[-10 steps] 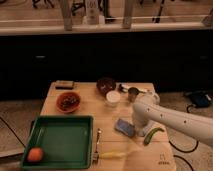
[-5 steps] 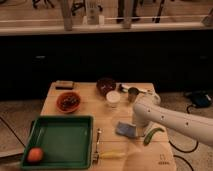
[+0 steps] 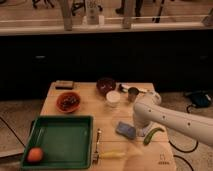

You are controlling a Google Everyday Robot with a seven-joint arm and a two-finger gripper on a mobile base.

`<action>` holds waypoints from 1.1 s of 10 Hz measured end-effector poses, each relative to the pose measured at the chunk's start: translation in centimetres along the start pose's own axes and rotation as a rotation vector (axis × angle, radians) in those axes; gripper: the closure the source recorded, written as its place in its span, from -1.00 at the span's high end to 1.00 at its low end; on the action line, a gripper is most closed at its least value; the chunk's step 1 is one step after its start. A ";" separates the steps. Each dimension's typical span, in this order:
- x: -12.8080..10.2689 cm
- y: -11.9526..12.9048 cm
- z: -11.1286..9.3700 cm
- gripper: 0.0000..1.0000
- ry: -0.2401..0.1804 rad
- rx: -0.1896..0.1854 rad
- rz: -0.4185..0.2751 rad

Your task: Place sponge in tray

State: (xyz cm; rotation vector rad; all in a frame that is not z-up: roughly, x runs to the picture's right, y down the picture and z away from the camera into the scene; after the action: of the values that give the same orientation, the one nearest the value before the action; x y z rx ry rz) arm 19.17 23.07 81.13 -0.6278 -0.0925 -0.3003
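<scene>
The blue sponge (image 3: pixel 125 130) lies flat on the wooden table, right of the tray. The green tray (image 3: pixel 62 136) sits at the table's front left with an orange ball (image 3: pixel 35 155) in its near left corner. My white arm reaches in from the right and bends down over the table. The gripper (image 3: pixel 136 128) is at the sponge's right edge, mostly hidden by the arm's wrist. I cannot tell whether it touches the sponge.
A reddish bowl (image 3: pixel 68 101), a dark bowl (image 3: pixel 106 85), a white cup (image 3: pixel 113 98) and a metal cup (image 3: pixel 133 93) stand behind. A green curved item (image 3: pixel 152 135) lies right of the sponge. A yellow-handled tool (image 3: pixel 109 154) lies beside the tray. A small brown block (image 3: pixel 64 84) is at the back left.
The arm has barely moved. The sponge has hardly moved.
</scene>
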 end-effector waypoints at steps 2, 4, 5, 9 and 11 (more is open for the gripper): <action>0.2 0.2 1.2 -0.19 -0.034 -0.002 0.012; 0.3 0.3 1.4 0.18 -0.046 -0.001 0.017; 0.2 0.2 1.4 0.38 -0.042 -0.002 0.014; 0.3 0.5 -0.4 0.09 -0.010 0.010 0.002; 0.3 0.2 -1.2 -0.22 -0.013 0.019 -0.006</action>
State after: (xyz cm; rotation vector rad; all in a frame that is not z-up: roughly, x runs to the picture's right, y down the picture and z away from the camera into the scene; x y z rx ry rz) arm 19.46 22.41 80.07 -0.6107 -0.1093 -0.3012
